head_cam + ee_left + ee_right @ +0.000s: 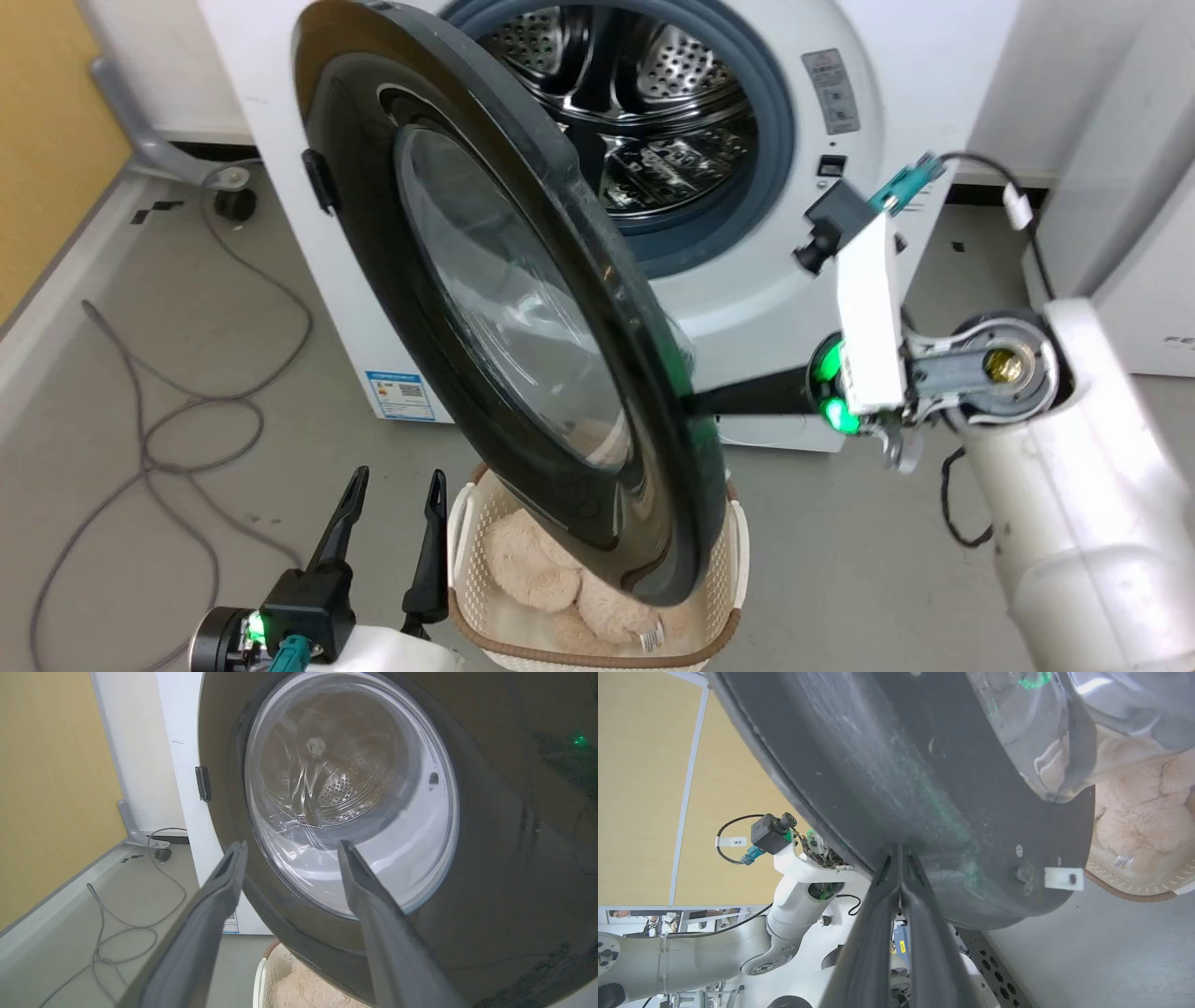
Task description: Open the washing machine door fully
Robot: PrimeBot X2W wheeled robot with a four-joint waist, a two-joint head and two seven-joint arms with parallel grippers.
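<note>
1. The left gripper (397, 481), two long dark fingers on a black wrist lit green, pointed upward with its jaws spread wide.
2. The right gripper (900, 851) held its dark fingers pressed together, reaching leftward from a bent pale forearm (1074, 523).

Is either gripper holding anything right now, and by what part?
Nothing is held. The right gripper, jaws shut, has its tips against the inner face of the washing machine door; the left gripper is open and empty.
</note>
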